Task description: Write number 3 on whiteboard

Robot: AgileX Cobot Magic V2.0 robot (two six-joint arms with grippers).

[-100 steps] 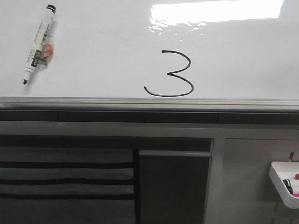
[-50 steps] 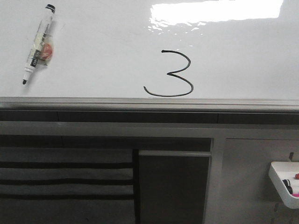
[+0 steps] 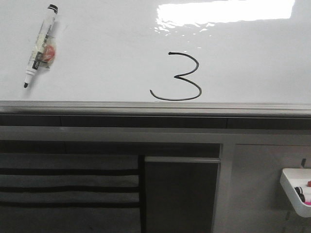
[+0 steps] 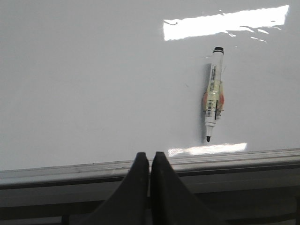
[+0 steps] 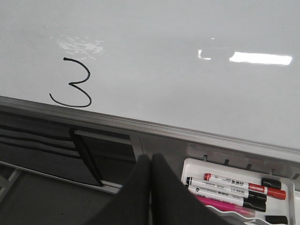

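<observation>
The thin black hand-drawn number 3 [image 3: 176,77] looks finished on the glossy white whiteboard [image 3: 107,53], so both pincers [image 4: 149,161] [image 5: 150,164] sit pressed closed, holding nothing.

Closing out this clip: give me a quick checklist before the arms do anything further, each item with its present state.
1. number 3 drawn whole on the whiteboard: ok.
2. Marker released, lying on the board, uncapped: ok.
3. Left gripper shut, empty, off the board: ok.
4. Right gripper shut, empty, above the tray: ok.
5. Marker's cap located: cannot tell.
</observation>
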